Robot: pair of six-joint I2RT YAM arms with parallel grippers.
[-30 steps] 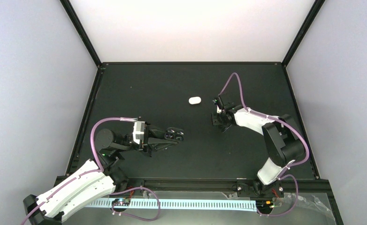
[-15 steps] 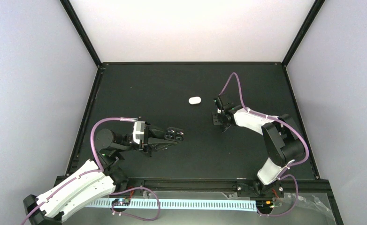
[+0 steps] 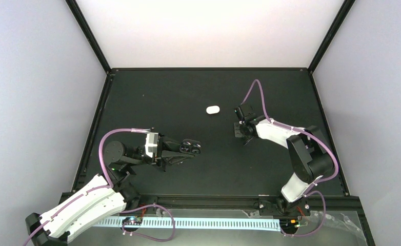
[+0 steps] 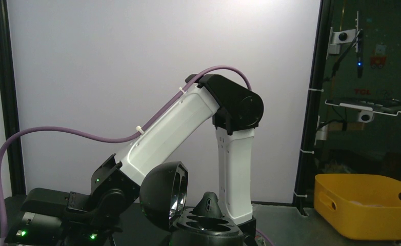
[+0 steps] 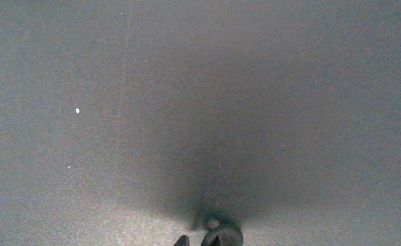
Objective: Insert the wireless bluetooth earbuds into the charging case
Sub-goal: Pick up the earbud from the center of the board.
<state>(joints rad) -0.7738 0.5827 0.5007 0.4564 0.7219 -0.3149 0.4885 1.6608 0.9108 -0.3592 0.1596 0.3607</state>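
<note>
My left gripper [image 3: 180,149] is shut on a black charging case [image 3: 191,147], held above the mat at front left. In the left wrist view the case [image 4: 206,228] is open, its domed lid [image 4: 162,195] tipped up to the left. One dark earbud [image 4: 207,204] stands upright at the back of its wells. My right gripper [image 3: 241,130] points straight down at the mat, right of centre. In the right wrist view a dark rounded earbud [image 5: 223,237] with a pale tip lies at the bottom edge, beside one fingertip [image 5: 182,240]. The jaws themselves are cut off there.
A small white oval object [image 3: 212,109] lies on the black mat [image 3: 188,97], just left of and beyond the right gripper. Black frame rails [image 3: 93,128] edge the mat. A yellow bin [image 4: 365,205] sits off the table in the left wrist view.
The right wrist has shifted slightly right and toward the back over the same spot. The left arm and the case have not moved.
</note>
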